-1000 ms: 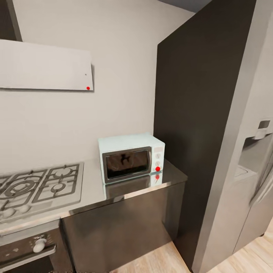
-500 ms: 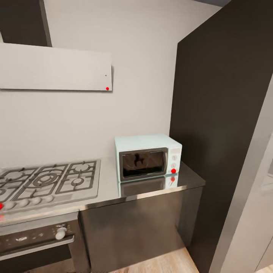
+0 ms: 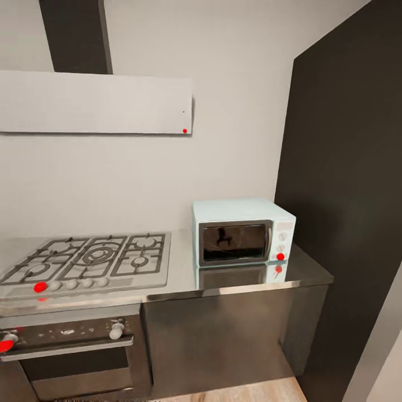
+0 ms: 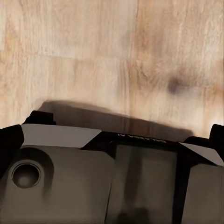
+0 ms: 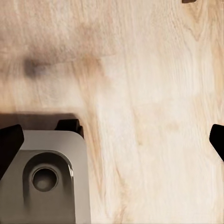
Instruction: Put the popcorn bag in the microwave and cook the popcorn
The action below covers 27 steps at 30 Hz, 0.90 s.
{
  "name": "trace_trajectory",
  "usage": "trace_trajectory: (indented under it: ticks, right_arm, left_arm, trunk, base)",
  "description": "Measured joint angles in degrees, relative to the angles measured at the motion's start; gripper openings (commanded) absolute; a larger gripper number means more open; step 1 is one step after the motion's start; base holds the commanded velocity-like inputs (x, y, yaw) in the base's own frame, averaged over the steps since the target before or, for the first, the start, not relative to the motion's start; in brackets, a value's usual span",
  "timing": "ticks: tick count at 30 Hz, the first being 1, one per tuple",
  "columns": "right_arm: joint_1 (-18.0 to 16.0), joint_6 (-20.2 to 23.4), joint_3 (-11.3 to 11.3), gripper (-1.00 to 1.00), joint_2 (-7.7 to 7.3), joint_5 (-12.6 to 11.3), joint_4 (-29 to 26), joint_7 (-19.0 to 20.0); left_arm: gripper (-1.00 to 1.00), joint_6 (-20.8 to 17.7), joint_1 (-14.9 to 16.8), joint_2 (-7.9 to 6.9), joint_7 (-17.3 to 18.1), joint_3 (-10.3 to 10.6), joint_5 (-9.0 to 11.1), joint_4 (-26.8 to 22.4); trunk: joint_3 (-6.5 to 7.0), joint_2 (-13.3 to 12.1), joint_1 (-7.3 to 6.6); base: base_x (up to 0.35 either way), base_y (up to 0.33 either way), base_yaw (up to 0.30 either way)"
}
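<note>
The pale mint-blue microwave (image 3: 243, 231) stands at the right end of the grey countertop (image 3: 184, 276), against the wall. Its dark glass door is shut and a red dot glows at its lower right corner. The popcorn bag and the popcorn are out of view. My left gripper (image 4: 112, 144) is open, its black fingertips (image 4: 10, 144) at the picture's edges, with nothing between them; it points down at the wooden floor (image 4: 112, 56). My right gripper (image 5: 112, 144) is open too, empty, over the floor (image 5: 154, 93).
A gas hob (image 3: 89, 259) is set in the countertop left of the microwave, above a black-fronted oven (image 3: 72, 346). A white hood (image 3: 95, 103) hangs above. A tall dark panel (image 3: 346, 195) walls off the right. My grey base (image 4: 93, 182) lies under both grippers.
The head camera has swung left: the whole picture shifted right, the fridge left the view, and more of the hob and oven came in. Nothing on the countertop moved.
</note>
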State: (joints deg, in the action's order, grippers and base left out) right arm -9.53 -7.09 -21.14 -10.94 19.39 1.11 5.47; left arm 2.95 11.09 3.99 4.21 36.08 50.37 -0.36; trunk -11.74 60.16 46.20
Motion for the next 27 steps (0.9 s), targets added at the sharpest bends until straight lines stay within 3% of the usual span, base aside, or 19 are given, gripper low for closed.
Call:
trace_trajectory:
  ticks: [11,13,27]
  right_arm:
    - [0.01,-0.02,0.03,1.00,-0.26,0.19,0.01,0.13]
    - [0.01,-0.04,0.01,1.00,-0.20,1.78,0.05,0.08]
    - [0.01,-0.04,0.00,1.00,-0.35,1.84,0.07,0.14]
  left_arm:
    - [1.00,-0.07,0.01,0.02,0.01,0.03,0.06,-0.04]
    - [1.00,-0.04,0.03,-0.06,0.01,0.08,-0.40,-0.06]
    - [1.00,-0.07,0.02,-0.10,0.01,0.00,0.44,-0.06]
  trunk:
    - [0.00,0.00,0.00]
    - [0.00,0.01,0.00]
    - [0.00,0.01,0.00]
  base:
    - [0.000,-0.005,0.041]
    - [0.000,-0.262,0.000]
    - [0.000,-0.279,0.000]
